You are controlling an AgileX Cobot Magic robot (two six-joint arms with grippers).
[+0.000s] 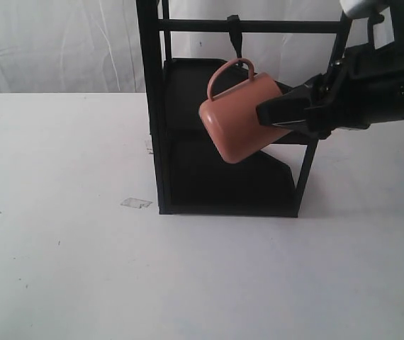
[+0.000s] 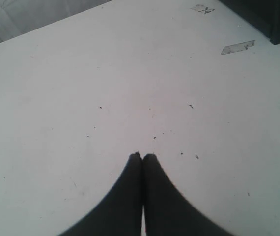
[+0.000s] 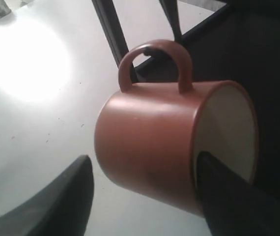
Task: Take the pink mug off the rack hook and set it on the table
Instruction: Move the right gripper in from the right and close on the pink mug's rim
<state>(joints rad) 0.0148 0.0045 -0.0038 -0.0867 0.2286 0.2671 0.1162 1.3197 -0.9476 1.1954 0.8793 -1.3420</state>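
Note:
The pink mug [image 1: 236, 117] hangs tilted by its loop handle from the rack hook [image 1: 235, 35] on the top crossbar of the black rack [image 1: 154, 113]. Its cream mouth faces my right gripper [image 1: 267, 115], which reaches in from the right. In the right wrist view the mug [image 3: 150, 142] lies between the fingers of the open right gripper [image 3: 142, 160]. One finger [image 3: 223, 191] sits inside the mouth against the wall. The other finger [image 3: 66, 196] stays apart from the mug's base. My left gripper [image 2: 143, 156] is shut and empty over the white table [image 2: 81, 98].
Two slanted black trays [image 1: 216, 177] fill the rack behind and below the mug. A clear tape scrap [image 1: 136, 203] lies on the table [image 1: 60, 255] left of the rack's foot; the tape scrap [image 2: 237, 47] also shows in the left wrist view.

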